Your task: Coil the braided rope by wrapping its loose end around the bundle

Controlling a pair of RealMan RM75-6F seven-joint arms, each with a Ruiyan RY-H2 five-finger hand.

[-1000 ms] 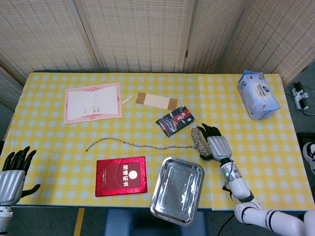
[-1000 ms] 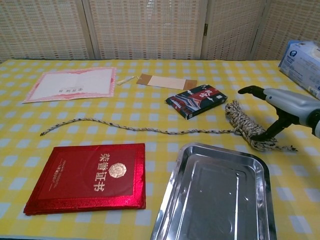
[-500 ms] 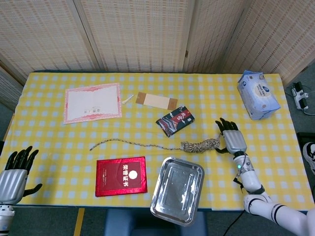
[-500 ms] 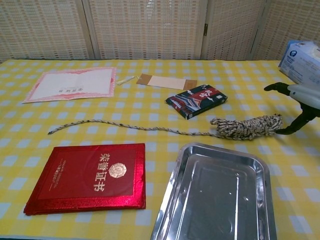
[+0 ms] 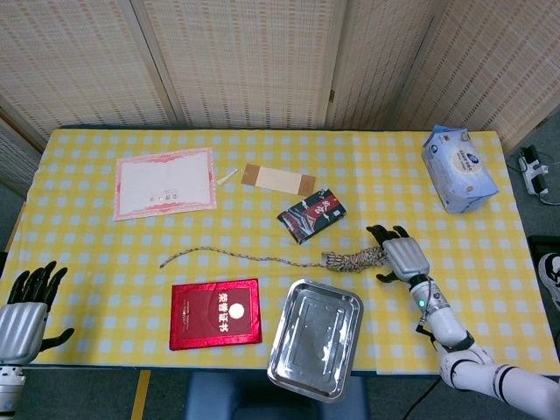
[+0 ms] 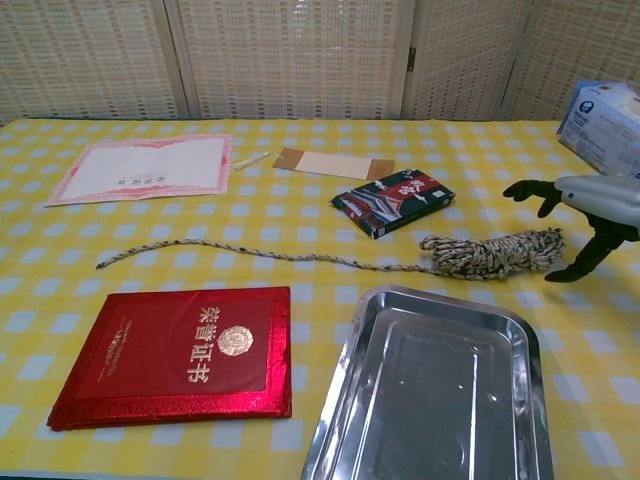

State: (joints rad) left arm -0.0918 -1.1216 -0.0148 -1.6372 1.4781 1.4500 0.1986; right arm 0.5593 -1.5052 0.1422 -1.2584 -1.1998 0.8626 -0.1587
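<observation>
The braided rope lies on the yellow checked cloth. Its bundle (image 5: 357, 259) (image 6: 492, 254) lies flat, lengthwise left to right, just behind the steel tray. The loose end (image 5: 227, 254) (image 6: 230, 251) trails left in a wavy line above the red booklet. My right hand (image 5: 400, 255) (image 6: 590, 205) hovers at the bundle's right end with fingers spread over it and the thumb down on the cloth beside it, holding nothing. My left hand (image 5: 22, 306) is off the table's front left corner, fingers apart and empty; the chest view does not show it.
A steel tray (image 5: 315, 337) (image 6: 440, 385) sits at the front edge, next to a red booklet (image 5: 215, 312) (image 6: 180, 352). A dark box (image 5: 311, 213) (image 6: 392, 201), a brown envelope (image 5: 277, 179), a pink-bordered certificate (image 5: 164, 182) and a tissue pack (image 5: 458, 167) lie further back.
One second ago the right hand was at the bundle lying roughly front to back. It turned the bundle to lie left to right and let go, then moved slightly left over its right end.
</observation>
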